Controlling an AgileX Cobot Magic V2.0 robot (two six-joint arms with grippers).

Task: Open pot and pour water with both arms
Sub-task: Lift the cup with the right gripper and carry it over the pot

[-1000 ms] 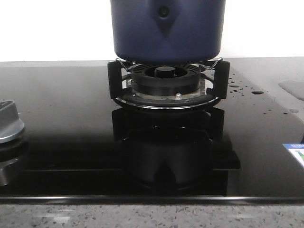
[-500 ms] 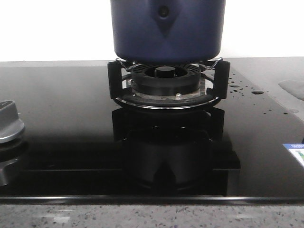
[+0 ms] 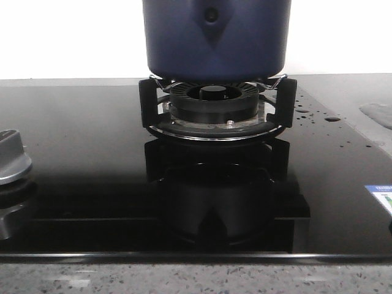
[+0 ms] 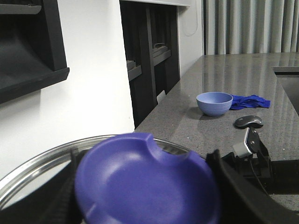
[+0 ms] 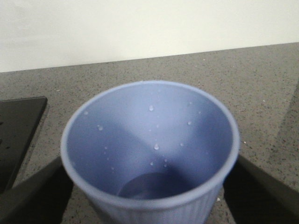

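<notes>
From the front camera I see only the lower part of the pot [image 3: 215,40]; its rim and top are cut off by the upper edge of the frame. It sits top centre on the burner grate [image 3: 215,110], which stands on the glossy black cooktop surface [image 3: 86,153]. A grey knob [image 3: 11,160] shows partly at the left edge. Neither arm appears in this view.

In the left wrist camera, the left tool [image 4: 149,186] has its dark fingers on either side of a blurred purple knob [image 4: 147,182], pinching it. The knob sits on a glass lid [image 4: 37,165] with a metal rim. A blue bowl [image 4: 214,103] rests further back on the grey counter.

In the right wrist camera, the right tool [image 5: 149,186] grips a ribbed blue cup [image 5: 150,154] between its fingers. Droplets cling inside the cup. The pot is not visible here.
</notes>
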